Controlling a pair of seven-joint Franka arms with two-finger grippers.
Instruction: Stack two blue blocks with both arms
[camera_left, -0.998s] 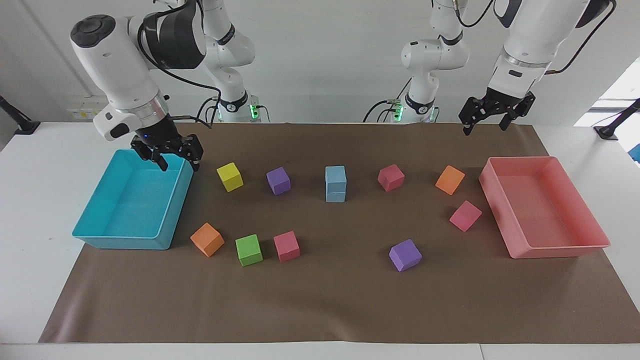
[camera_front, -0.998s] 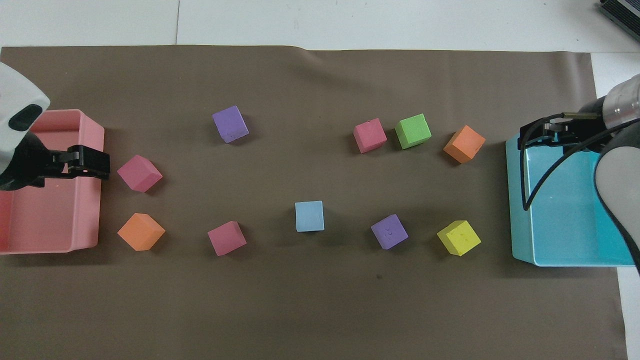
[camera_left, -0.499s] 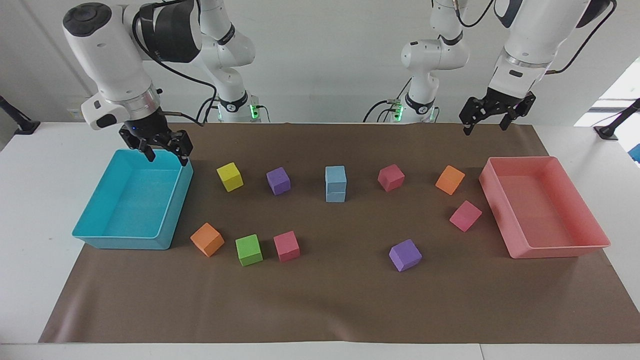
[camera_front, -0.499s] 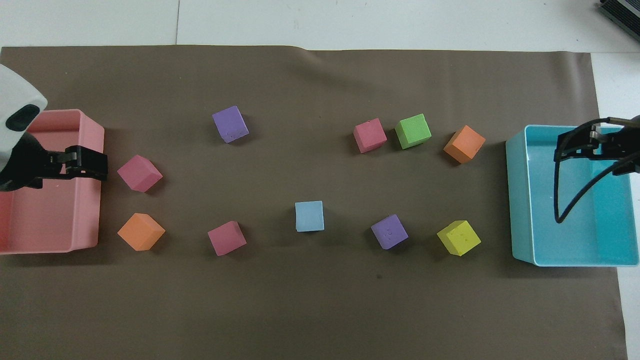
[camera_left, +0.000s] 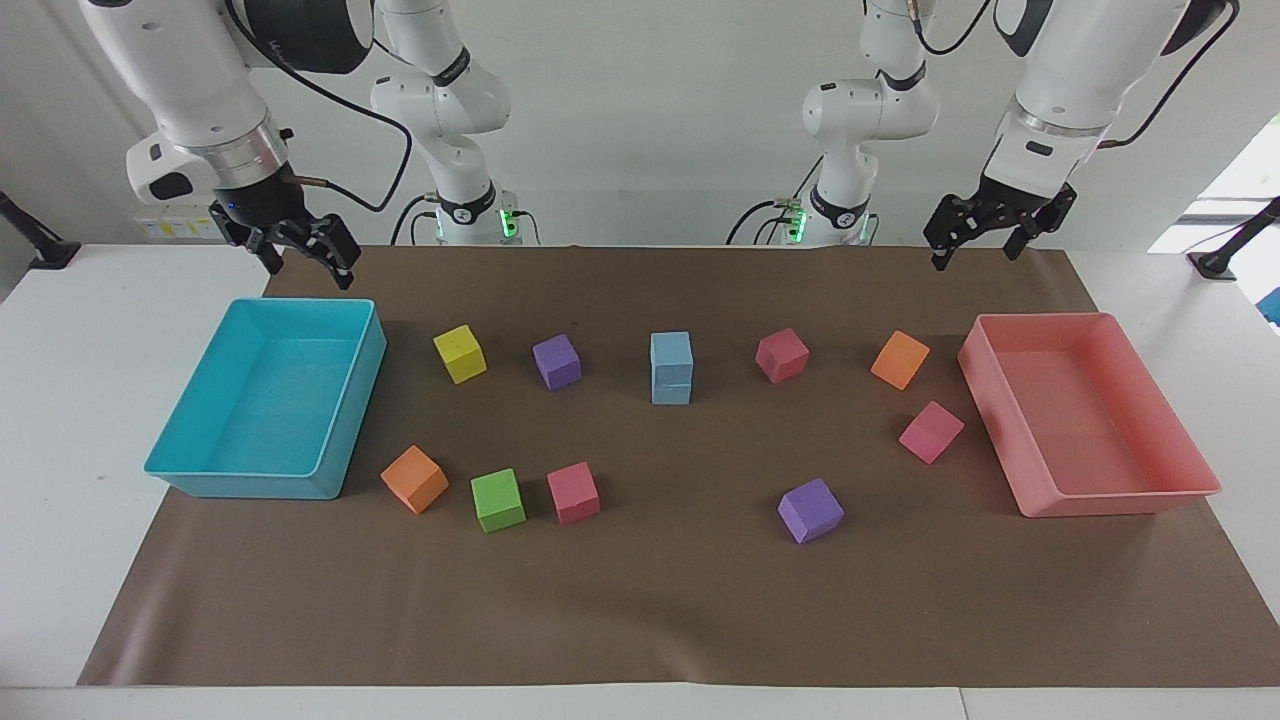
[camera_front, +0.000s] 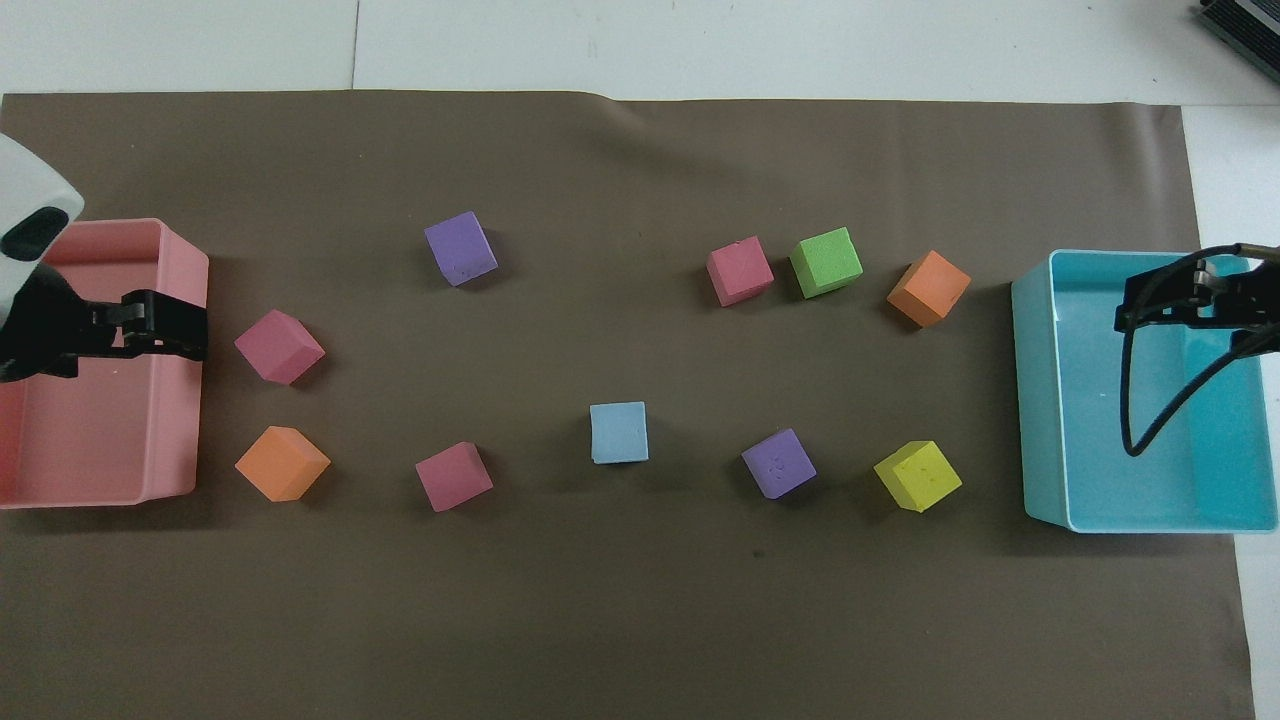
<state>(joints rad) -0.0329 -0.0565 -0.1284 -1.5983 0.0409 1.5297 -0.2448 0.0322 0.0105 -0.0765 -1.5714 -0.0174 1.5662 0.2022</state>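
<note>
Blue blocks (camera_left: 671, 367) stacked mid-surface, well away from both hands. Left hand (camera_left: 984, 232) and right hand (camera_left: 297, 252) both released, empty, raised over mat edge. Stacking looks done; next: nothing but parking arms.

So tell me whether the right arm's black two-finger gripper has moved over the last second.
Yes. The right gripper has risen off the turquoise tray, clear above the rim nearest the robots, jaws open.

One camera looks from high across the table (camera_left: 60, 420), facing the robots. The other looks steeply down from above them. Both share the brown mat (camera_left: 650, 600).
</note>
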